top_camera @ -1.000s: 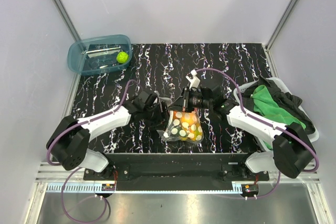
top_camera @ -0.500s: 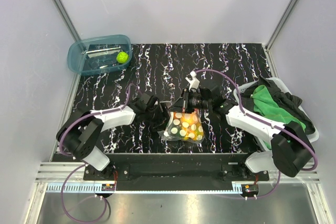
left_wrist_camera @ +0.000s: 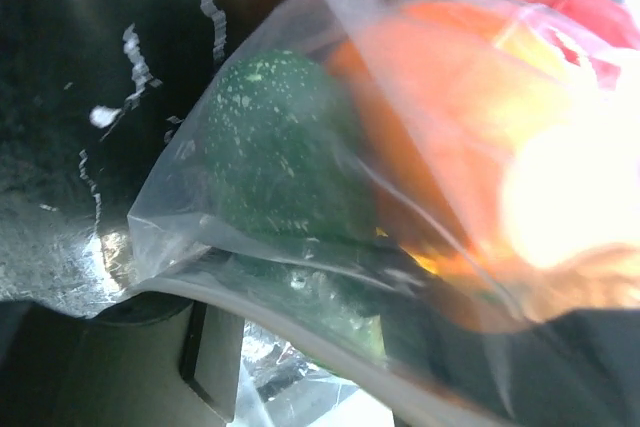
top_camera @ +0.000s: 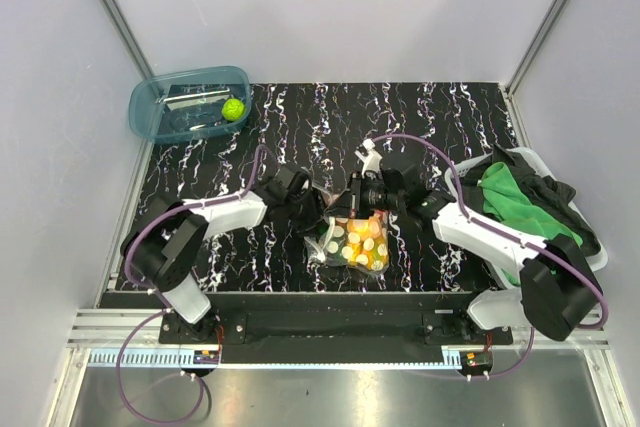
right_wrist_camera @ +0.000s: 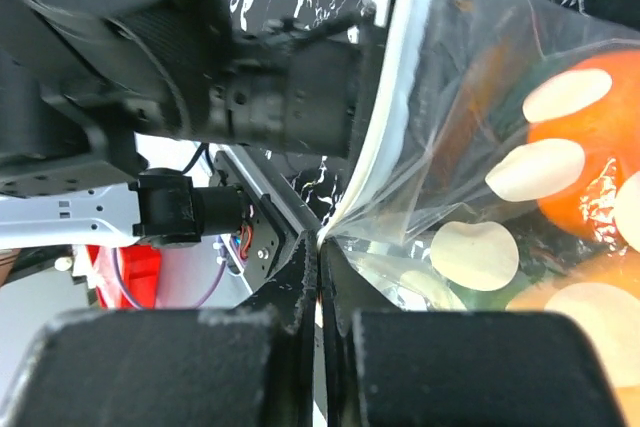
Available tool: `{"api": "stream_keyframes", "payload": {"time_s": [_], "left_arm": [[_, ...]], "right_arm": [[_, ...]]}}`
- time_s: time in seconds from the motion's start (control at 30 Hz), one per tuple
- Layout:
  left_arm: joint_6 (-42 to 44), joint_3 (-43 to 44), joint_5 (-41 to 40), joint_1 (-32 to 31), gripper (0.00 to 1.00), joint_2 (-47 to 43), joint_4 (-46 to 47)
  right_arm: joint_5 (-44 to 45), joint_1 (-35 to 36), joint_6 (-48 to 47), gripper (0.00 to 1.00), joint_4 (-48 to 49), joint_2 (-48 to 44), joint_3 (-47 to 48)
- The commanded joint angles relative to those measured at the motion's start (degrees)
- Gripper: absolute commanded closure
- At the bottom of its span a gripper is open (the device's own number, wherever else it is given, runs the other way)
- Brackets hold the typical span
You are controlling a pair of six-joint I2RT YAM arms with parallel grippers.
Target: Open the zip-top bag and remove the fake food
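Observation:
The zip-top bag (top_camera: pixel 356 244) lies on the black marbled table in the near middle, clear with pale dots, and it fills the left wrist view (left_wrist_camera: pixel 300 37). The fake food (top_camera: pixel 364 248) shows inside it: an orange piece (left_wrist_camera: pixel 450 117), a dark green speckled piece (left_wrist_camera: pixel 280 147) and a red piece (left_wrist_camera: pixel 590 12). My right gripper (top_camera: pixel 352 211) is shut on the bag's top edge (right_wrist_camera: pixel 322 237). My left gripper (top_camera: pixel 318 209) is at the bag's left top corner. Its jaws stand apart, and the bag's white zip strip (left_wrist_camera: pixel 300 332) lies across them.
A blue translucent tub (top_camera: pixel 150 112) at the far left corner holds a lime green fruit (top_camera: pixel 233 108). A white basket (top_camera: pixel 596 255) with a green cloth (top_camera: pixel 520 202) and dark cloth stands at the right edge.
My left arm has swung in, and its gripper has moved a little at the bag's top corner. The bag has stayed in about the same place. My right gripper has kept its hold.

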Motion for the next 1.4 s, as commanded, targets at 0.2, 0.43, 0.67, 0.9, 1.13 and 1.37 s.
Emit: {"api": "stream_keyframes", "payload": {"time_s": [0.2,0.43,0.67,0.9,1.13,1.37], "left_arm": [[16.13,5.37,2.67,-0.56,1.0,-10.91,-2.91],[22.53,3.52,5.41,-2.14,1.0,-17.31,-4.14],[29.05,-0.78,9.36,-2.32,1.0,-28.37,4.27],[32.13,-2.02,-3.42,-2.06,1.0,-37.27,3.77],[30.55,2.89,-18.58,-0.39,1.0,-35.1,8.08],[25.72,12.74,-19.65,14.7,1.0,-26.13,13.42]], "right_arm": [[4.21,-3.31,-4.96,1.0,-6.55,-8.76,-0.88],[2.19,-7.01,-4.78,1.0,-9.37,-10.43,-0.62],[2.36,-7.72,-6.98,1.0,-13.23,-11.4,0.43],[-0.96,-7.72,-6.19,1.0,-16.05,-11.14,3.86],[-6.77,-7.63,-8.38,1.0,-17.98,-9.47,7.01],[-4.5,-7.72,-11.54,1.0,-24.48,-9.82,10.18]]}}
